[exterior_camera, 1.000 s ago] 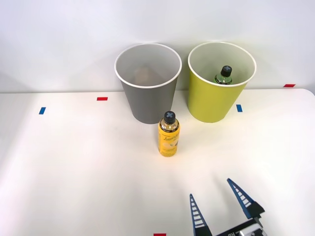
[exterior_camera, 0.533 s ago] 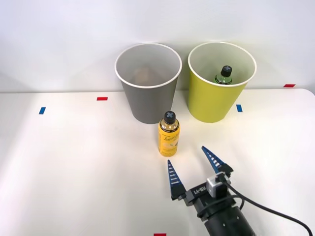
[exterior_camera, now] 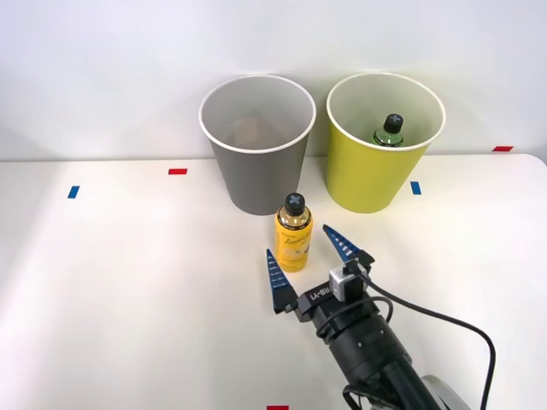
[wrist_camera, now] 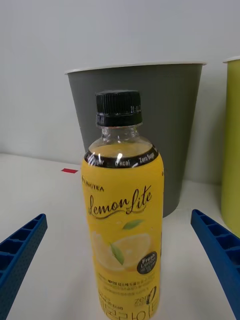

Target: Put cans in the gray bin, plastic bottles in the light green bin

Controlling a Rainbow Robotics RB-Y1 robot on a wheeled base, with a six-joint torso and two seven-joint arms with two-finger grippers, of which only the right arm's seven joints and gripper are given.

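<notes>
A yellow-orange plastic bottle [exterior_camera: 293,234] [wrist_camera: 125,220] with a black cap stands upright on the white table, just in front of the gray bin [exterior_camera: 257,143] [wrist_camera: 150,130]. My right gripper [exterior_camera: 308,262] [wrist_camera: 120,272] is open and level with the bottle, its blue fingers a little short of it on either side, touching nothing. The light green bin [exterior_camera: 385,141] [wrist_camera: 231,145] stands to the right of the gray one, and a green bottle [exterior_camera: 390,131] with a black cap rests inside it.
Small red tape marks [exterior_camera: 177,172] and blue tape marks [exterior_camera: 73,192] dot the table. A pale wall rises close behind both bins. My black arm and its cable [exterior_camera: 427,325] stretch back toward the table's near right edge.
My right gripper has moved forward and left from the table's near edge up to the yellow-orange bottle, staying open. The bottle and both bins have not moved.
</notes>
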